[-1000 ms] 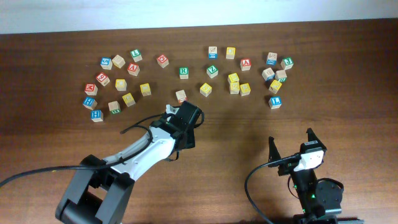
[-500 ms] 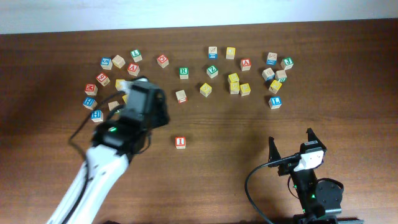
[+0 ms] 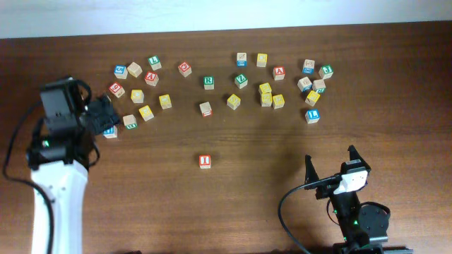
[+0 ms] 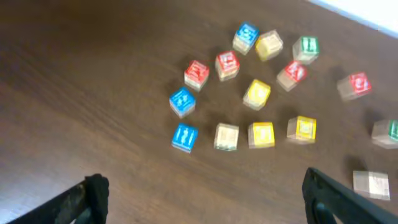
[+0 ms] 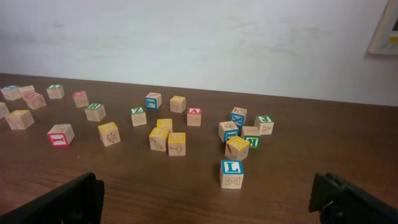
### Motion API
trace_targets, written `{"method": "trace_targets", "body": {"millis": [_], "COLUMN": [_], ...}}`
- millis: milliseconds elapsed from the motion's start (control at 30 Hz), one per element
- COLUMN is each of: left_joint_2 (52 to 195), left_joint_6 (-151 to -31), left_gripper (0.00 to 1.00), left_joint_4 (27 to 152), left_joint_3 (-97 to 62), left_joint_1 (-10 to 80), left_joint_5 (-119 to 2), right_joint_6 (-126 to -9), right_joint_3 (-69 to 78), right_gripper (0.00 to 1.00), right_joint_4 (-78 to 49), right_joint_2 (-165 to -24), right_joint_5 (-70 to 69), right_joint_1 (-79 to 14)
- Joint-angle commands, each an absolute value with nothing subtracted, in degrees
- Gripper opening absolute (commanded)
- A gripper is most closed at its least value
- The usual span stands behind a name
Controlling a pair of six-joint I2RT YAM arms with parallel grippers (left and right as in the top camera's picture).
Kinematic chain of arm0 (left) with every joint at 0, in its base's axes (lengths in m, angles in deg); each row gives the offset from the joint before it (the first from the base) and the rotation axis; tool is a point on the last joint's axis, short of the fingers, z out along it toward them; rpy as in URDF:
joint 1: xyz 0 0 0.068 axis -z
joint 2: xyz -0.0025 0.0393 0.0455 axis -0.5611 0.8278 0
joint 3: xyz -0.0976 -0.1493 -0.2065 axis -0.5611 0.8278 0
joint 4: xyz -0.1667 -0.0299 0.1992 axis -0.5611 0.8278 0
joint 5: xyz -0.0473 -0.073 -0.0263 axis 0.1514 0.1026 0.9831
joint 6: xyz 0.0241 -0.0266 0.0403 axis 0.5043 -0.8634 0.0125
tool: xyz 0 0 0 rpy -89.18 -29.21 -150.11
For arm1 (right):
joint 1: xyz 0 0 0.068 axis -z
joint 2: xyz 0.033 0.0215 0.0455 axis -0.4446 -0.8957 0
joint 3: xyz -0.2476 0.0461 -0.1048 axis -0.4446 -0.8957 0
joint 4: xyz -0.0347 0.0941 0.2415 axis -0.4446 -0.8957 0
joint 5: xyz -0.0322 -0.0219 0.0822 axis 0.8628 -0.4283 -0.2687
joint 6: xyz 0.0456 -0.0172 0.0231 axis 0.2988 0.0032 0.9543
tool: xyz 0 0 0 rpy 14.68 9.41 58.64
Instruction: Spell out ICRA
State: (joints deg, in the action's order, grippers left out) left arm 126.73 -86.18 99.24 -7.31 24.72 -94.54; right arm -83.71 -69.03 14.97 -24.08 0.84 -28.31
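I see a dark wooden worktop (image 3: 247, 204). The left arm (image 3: 56, 190), cut off at the lower edge, stretches up the left side and hides part of the left block cluster (image 3: 138, 95). The left fingers (image 4: 87, 193) are spread apart and empty, and the letters below them are blurred. The right fingers (image 5: 68, 199) are spread too. The red I block (image 3: 205, 161) lies alone, well apart from both.

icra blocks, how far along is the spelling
Done: one red I block sits alone, nearer the arms than the other blocks, so the first letter looks placed. In hand: nothing; the left gripper hangs open over blocks at the left, the right gripper is open and apart from them. Left: C, R and A; a green R block and a red A block lie in the scatter.
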Motion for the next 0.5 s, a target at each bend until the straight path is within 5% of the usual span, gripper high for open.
{"method": "trace_targets", "body": {"millis": [0,100,467], "left_joint_2": [137.66,150.08,151.08], "left_joint_6": [-80.80,-80.82,-75.49], "left_gripper": [0.95,0.99,1.00], "left_joint_4": [107.03,112.49,110.52], "left_joint_3": [-21.86,-32.35,-29.25], "left_joint_1": [24.48,24.48,24.63], "left_joint_5": [-89.84,-86.63,-83.72], "right_joint_6": [-83.84,-83.86,-83.86], "right_joint_3": [-69.34,-69.34,-69.34], "right_gripper": [0.99,0.99,0.99], "right_joint_4": [14.56,14.56,14.56], "right_joint_2": [-23.71,-23.71,-23.71], "right_joint_5": [0.90,0.90,0.90], "right_joint_1": [-28.64,-28.64,-28.64]}}
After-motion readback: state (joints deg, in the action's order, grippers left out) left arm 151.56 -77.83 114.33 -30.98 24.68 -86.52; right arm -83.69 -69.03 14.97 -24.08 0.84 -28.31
